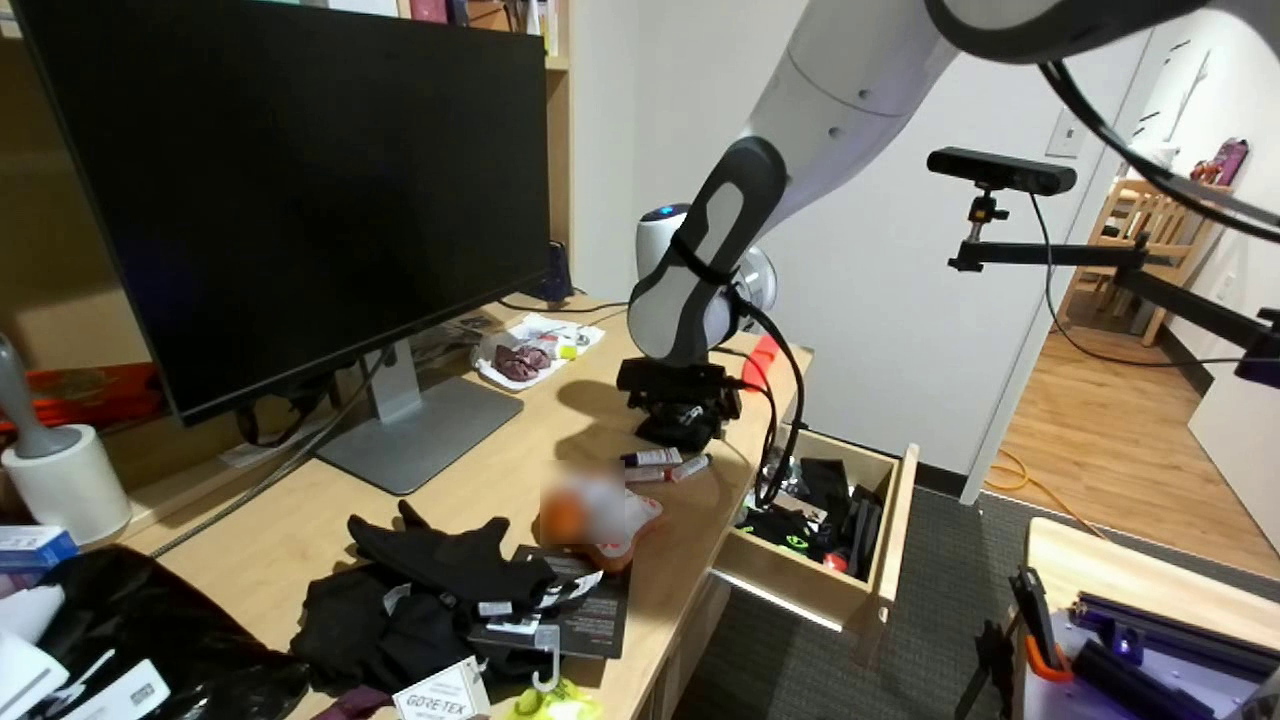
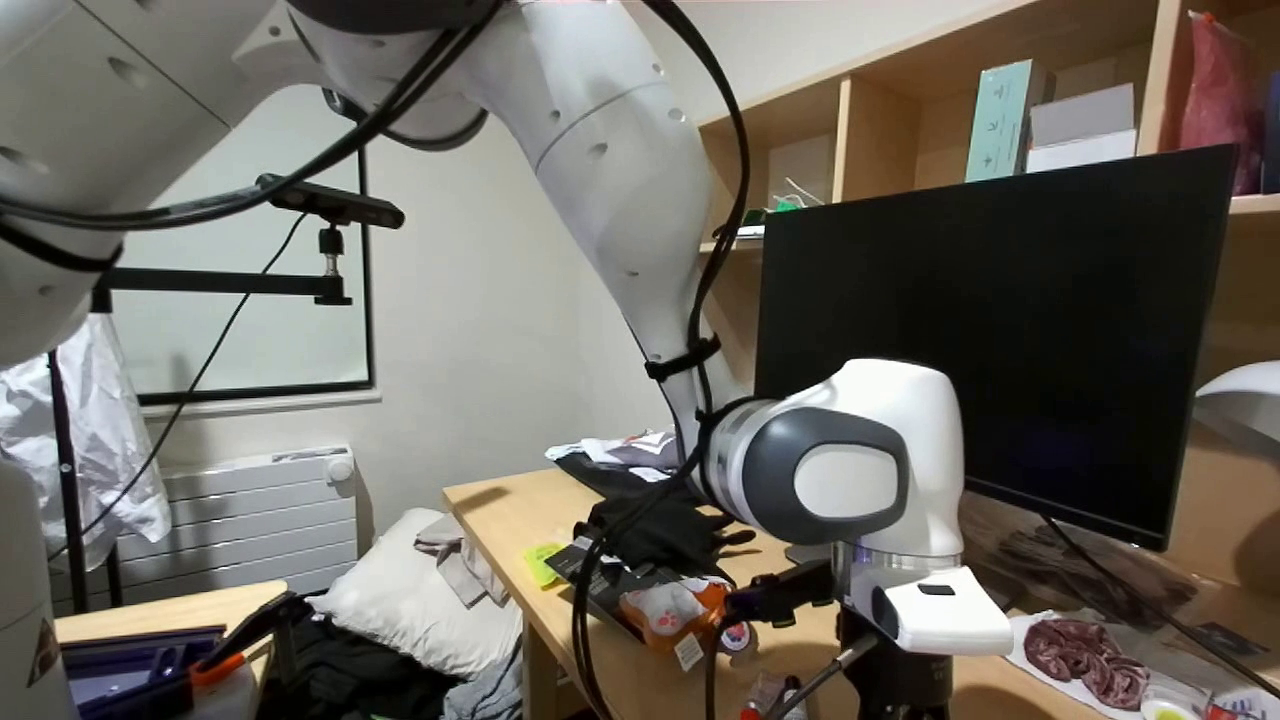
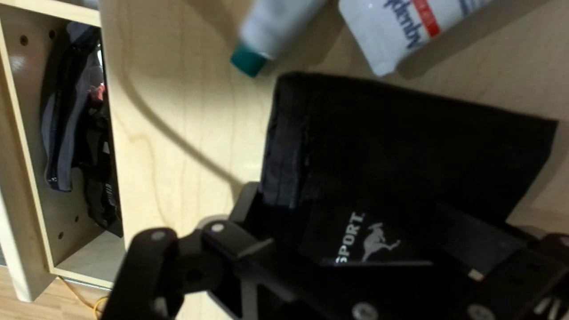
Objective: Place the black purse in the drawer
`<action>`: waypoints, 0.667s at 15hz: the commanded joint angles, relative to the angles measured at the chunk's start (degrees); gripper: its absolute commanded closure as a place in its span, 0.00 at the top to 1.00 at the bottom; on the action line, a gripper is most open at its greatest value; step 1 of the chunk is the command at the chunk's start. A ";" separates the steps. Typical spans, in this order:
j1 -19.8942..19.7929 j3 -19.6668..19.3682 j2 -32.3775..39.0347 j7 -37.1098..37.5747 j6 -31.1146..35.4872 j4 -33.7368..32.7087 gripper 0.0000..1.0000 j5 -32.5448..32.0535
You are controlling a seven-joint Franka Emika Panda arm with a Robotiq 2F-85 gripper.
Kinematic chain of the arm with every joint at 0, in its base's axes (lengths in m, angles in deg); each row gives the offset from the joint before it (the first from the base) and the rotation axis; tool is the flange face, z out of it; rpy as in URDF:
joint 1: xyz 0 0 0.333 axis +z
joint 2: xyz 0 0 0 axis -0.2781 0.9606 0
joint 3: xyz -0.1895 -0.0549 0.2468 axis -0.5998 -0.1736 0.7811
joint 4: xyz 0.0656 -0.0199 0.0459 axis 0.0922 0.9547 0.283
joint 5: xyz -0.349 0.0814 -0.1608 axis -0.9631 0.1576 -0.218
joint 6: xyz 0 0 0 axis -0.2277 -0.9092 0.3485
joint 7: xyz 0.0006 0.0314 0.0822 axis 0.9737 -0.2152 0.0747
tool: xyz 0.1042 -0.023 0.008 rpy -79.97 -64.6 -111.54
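The black purse (image 3: pixel 391 146) lies at the desk's edge in the wrist view, with white "SPORT" lettering and a kangaroo print. My gripper (image 3: pixel 360 218) is over it, fingers wide apart, one beside the purse's left edge and one over its lower right part. In an exterior view the gripper (image 1: pixel 692 405) points down low over the desk, and the dark purse can hardly be told from it. In an exterior view the gripper (image 2: pixel 905 685) is cut off by the bottom edge. The open drawer (image 1: pixel 893 530) sits below the desk edge; its side also shows in the wrist view (image 3: pixel 33 178).
Dark items fill much of the drawer. Tubes (image 1: pixel 655 458) lie beside the gripper, and an orange-and-white packet (image 1: pixel 600 515) and black gloves (image 1: pixel 440 560) lie farther along the desk (image 1: pixel 660 590). A monitor (image 1: pixel 320 190) stands behind. A white tray (image 1: pixel 560 350) lies near its base.
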 commanded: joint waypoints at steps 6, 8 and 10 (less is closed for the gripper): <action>-0.05 -0.62 1.07 -7.86 1.37 0.39 0.34 2.44; 0.36 -1.37 0.00 -8.66 1.00 1.25 0.21 1.95; 0.95 -2.35 -1.67 -8.98 1.20 2.69 0.11 1.50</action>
